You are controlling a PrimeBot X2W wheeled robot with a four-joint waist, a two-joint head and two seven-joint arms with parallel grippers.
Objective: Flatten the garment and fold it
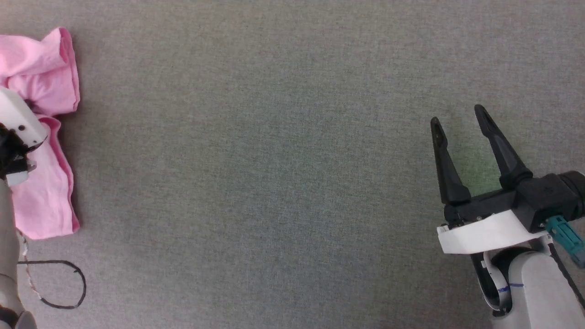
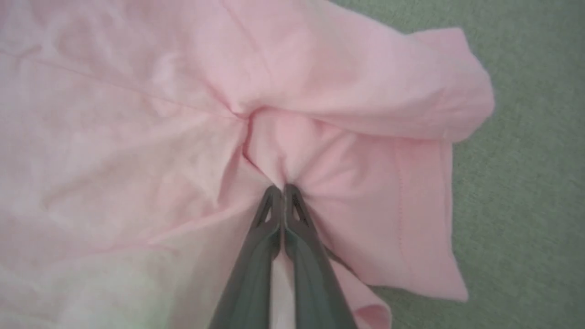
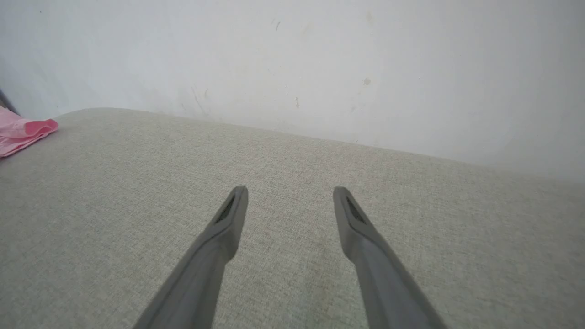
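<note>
Grey woven bench (image 1: 292,183) under a pale wall (image 3: 320,55), with the garment (image 1: 50,77) crumpled in loose pink folds at the far left of the head view, well apart from the right tool (image 1: 458,115), spread wide over bare bench and holding nothing. Left tool (image 2: 283,189) pressed together on a small tuck of the garment mid-panel, with creases fanning from the pinch. Judged thin, soft and light, apt to drape and bunch rather than keep a shape; better taken along the stitched hem (image 2: 445,205) or at a corner, so as to spread flat when drawn out.
</note>
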